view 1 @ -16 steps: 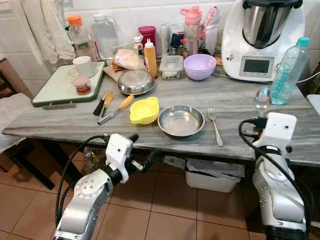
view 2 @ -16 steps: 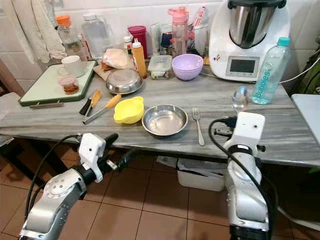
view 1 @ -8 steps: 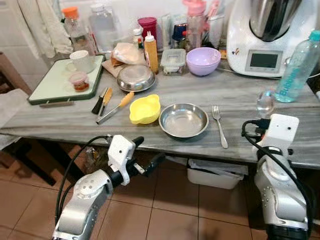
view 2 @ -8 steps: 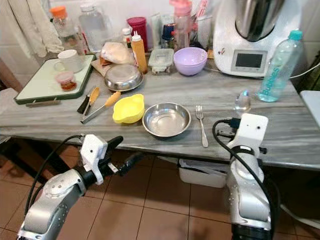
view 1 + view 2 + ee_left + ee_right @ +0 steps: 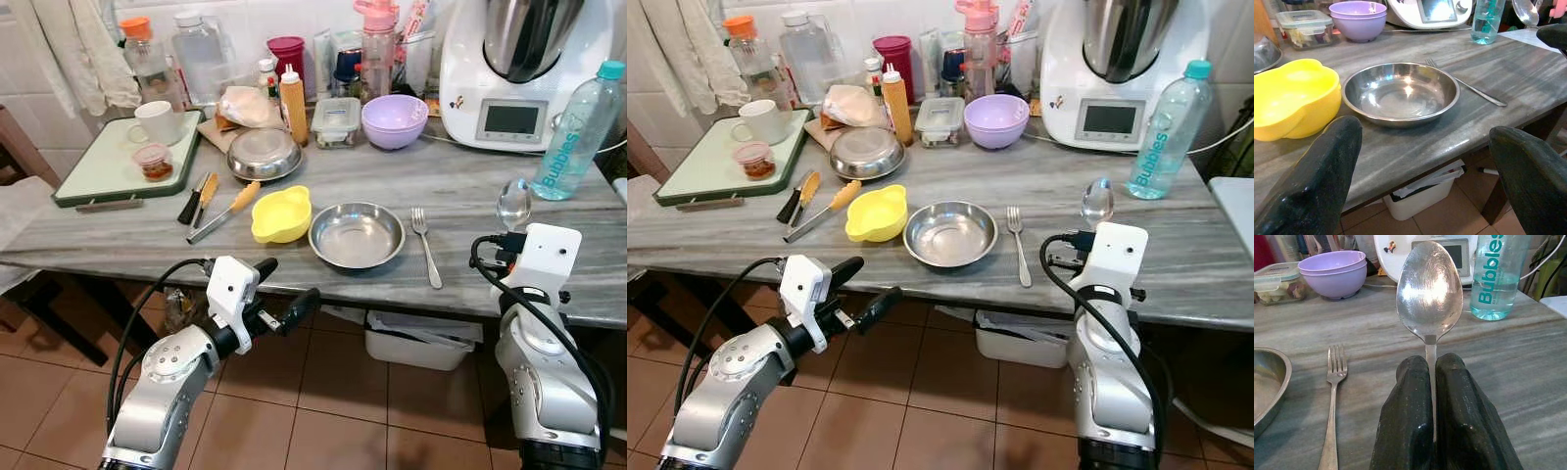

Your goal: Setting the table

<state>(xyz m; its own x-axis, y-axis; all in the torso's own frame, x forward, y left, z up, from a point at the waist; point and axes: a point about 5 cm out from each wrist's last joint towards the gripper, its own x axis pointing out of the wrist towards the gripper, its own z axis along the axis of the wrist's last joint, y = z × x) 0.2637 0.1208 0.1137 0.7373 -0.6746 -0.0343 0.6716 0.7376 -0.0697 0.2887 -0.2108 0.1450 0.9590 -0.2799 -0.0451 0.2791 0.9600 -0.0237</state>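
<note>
Steel spoon (image 5: 1429, 289) stands pinched by its handle in your right gripper (image 5: 1433, 382), 2 fingers clenched, bowl up; fork (image 5: 1332, 401) and steel bowl (image 5: 1266, 382) lie beside it. From your head, the wrist hides those fingers. Your left gripper (image 5: 1420, 147) gapes wide in front of the table edge (image 5: 1415, 152), facing that bowl.

The clear plastic water bottle (image 5: 575, 131) w/ teal cap carries the word "Bubbles" in teal letters, running up its side. In right wrist view only "Bubbles" is cut off at top. No other text is legible.
</note>
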